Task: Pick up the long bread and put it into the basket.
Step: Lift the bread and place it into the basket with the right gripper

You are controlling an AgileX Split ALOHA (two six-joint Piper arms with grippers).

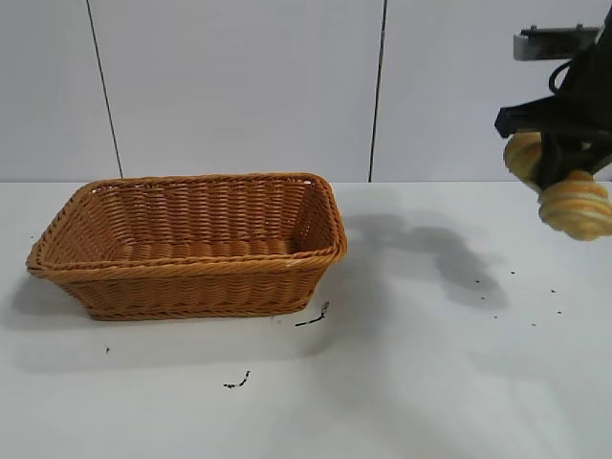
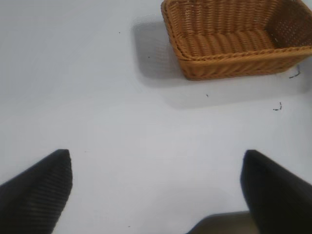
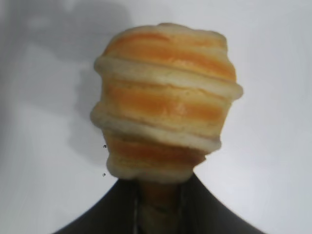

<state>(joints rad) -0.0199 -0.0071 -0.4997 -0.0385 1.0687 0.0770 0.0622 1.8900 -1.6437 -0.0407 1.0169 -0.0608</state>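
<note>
The long bread (image 1: 572, 201), a golden-tan loaf with orange-brown and pale ridges, hangs in the air at the far right, held by my right gripper (image 1: 555, 163), which is shut on its middle. In the right wrist view the loaf (image 3: 165, 107) fills the centre, its near end between the dark fingers (image 3: 122, 209). The wicker basket (image 1: 191, 277) stands on the table at the left, empty; it also shows in the left wrist view (image 2: 234, 68). My left gripper (image 2: 156, 190) is open and empty above bare table, well away from the basket.
The white table (image 1: 430, 382) carries a few small dark specks (image 1: 312, 318) near the basket's front right corner. A white panelled wall stands behind. The loaf's shadow (image 1: 449, 253) lies on the table between basket and right arm.
</note>
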